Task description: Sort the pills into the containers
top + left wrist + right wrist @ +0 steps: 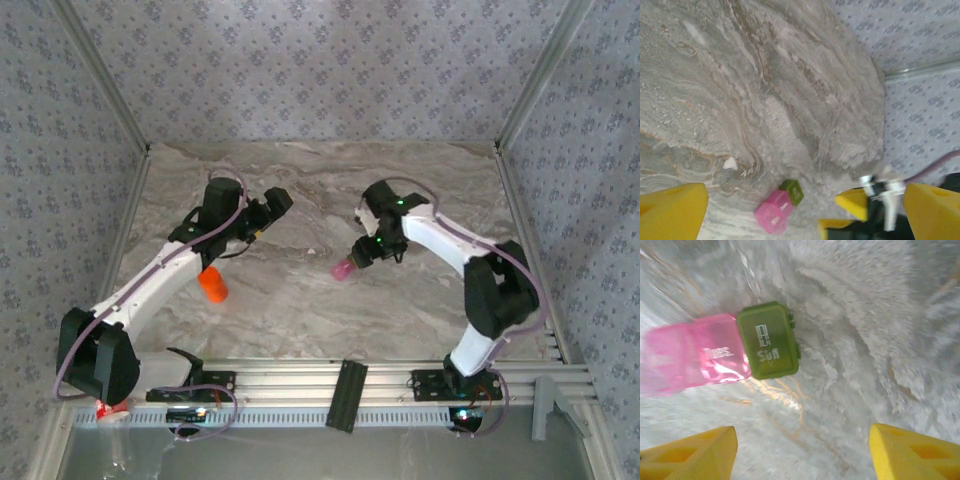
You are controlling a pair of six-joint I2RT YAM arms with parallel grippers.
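Marbled grey counter [300, 310] carries the joined pink and olive-green plastic containers [725, 347] just ahead of the empty, spread right claw [802, 435]; left claw [806, 195] gapes empty. Likely the reach step; next, a lid needs opening.

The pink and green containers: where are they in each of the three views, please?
Top external: the containers lie near the centre, slightly right.
Left wrist: the containers are at the bottom, slightly left of centre.
Right wrist: the containers are at upper left.
Shared landmark: the marbled table.
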